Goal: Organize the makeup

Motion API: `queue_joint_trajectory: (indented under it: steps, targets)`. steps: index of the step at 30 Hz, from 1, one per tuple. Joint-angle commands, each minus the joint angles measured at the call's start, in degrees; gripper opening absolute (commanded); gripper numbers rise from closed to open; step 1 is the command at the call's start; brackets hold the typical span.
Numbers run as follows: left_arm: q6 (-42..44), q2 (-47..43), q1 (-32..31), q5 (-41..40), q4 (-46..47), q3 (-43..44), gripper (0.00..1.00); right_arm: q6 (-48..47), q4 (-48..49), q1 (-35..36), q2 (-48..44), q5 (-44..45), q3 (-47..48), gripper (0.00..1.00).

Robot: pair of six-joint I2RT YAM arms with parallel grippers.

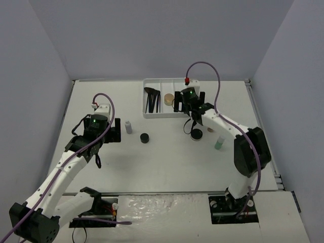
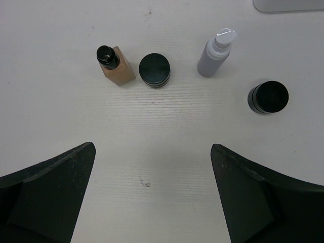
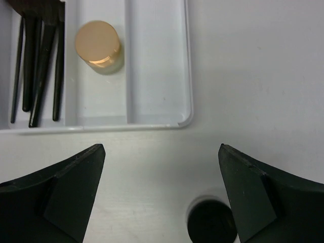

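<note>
Makeup partly sorted, both sets of fingers open and empty over counter.

White tray (image 1: 152,115) at middle of far edge of counter (image 1: 167,162): thin black brushes (image 3: 35,66) in left compartment, gold-tan jar (image 3: 97,46) upright in middle compartment. Right fingers (image 3: 55,197) spread wide, gripping nothing, hovering just on near side of tray's right corner, above a black compact (image 3: 211,223) on bare counter. Left fingers (image 2: 45,202) also apart and empty, left of counter centre. Loose on counter ahead of them: tan bottle (image 2: 114,63) with black cap, just beside a flat black pot (image 2: 154,70); pale grey pump bottle (image 2: 217,53) upright; black-lidded jar (image 2: 268,96) near it. Pale green bottle (image 1: 218,143) standing right of counter centre. Any writing on items too small to read.
</note>
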Motion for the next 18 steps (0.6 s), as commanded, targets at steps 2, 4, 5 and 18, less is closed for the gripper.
queue_joint_trajectory:
  steps: [2,4,5,18]
  targets:
    - [0.78,-0.12,0.22,0.18,1.80,2.98,0.97,9.21,-1.31,-0.48,-5.95,4.79,-12.47,0.96]
    - [0.86,0.09,0.26,0.31,1.81,2.97,0.97,12.16,-1.35,-0.57,-6.27,4.95,-15.98,0.97]
    - [0.79,0.22,0.20,0.51,1.88,2.91,0.97,13.23,-1.29,-0.64,-6.34,4.75,-17.24,0.97]
    - [0.80,0.78,0.25,1.49,2.04,2.90,0.97,15.44,2.01,-1.71,-4.00,3.18,-22.03,0.92]
